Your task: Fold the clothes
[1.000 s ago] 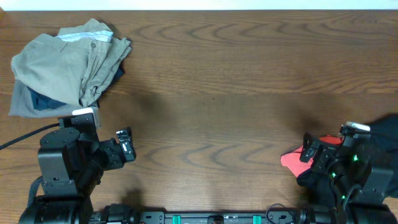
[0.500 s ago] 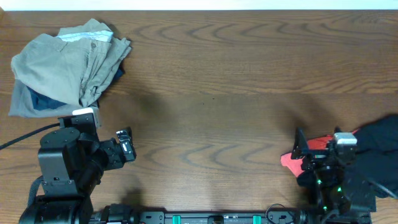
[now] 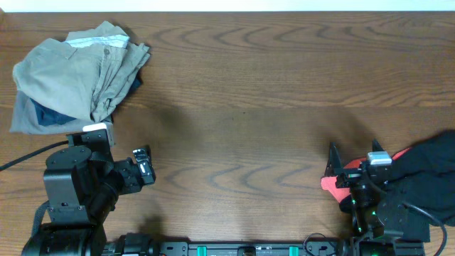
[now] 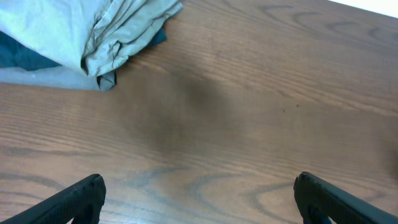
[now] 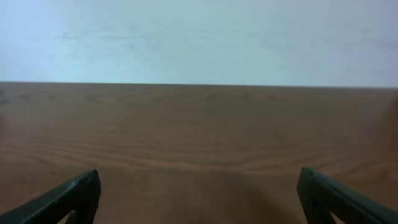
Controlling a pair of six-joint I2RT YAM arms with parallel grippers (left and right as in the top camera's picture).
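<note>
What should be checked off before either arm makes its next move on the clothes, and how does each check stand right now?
1. Left tool open and empty: ok, spread wide over bare wood.
2. Right tool open and empty: ok, nothing held.
3. Khaki shorts laid flat: not ok, bunched in a heap at the far left corner.
4. Navy piece reachable: not ok, mostly buried under the shorts.
5. Room to spread on the table: ok, its middle is bare wood.
6. Red piece and black piece free of the right arm: cannot tell, the arm overlaps both.
</note>
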